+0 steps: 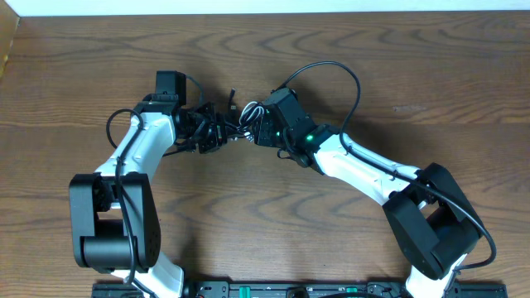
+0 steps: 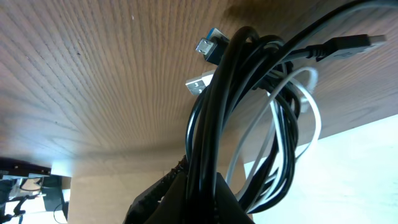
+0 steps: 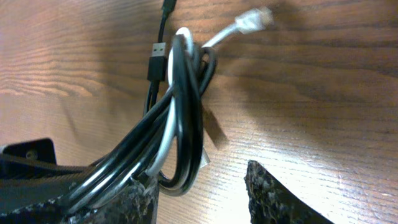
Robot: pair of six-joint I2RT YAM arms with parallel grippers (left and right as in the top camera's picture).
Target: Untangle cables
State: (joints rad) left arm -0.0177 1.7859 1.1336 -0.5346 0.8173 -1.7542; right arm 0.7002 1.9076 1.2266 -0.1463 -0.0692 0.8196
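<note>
The black cable (image 2: pixel 214 124) and the white cable (image 2: pixel 311 118) hang as one tangled bundle (image 1: pixel 241 121) between my two grippers at the table's middle. My left gripper (image 2: pixel 200 186) is shut on several black strands of the bundle, also seen from overhead (image 1: pixel 217 131). Small plug ends (image 2: pixel 208 45) stick out at the bundle's top. My right gripper (image 3: pixel 200 177) is open, with the loops of black cable (image 3: pixel 186 106) and white cable (image 3: pixel 165 134) draped against its left finger. A white plug (image 3: pixel 252 22) and a black plug (image 3: pixel 157 59) point away from it.
The right arm's own thick black cable (image 1: pixel 352 79) arcs above the wooden table (image 1: pixel 414 66). The arm bases (image 1: pixel 248 290) stand along the front edge. The table's far edge runs along the top of the overhead view.
</note>
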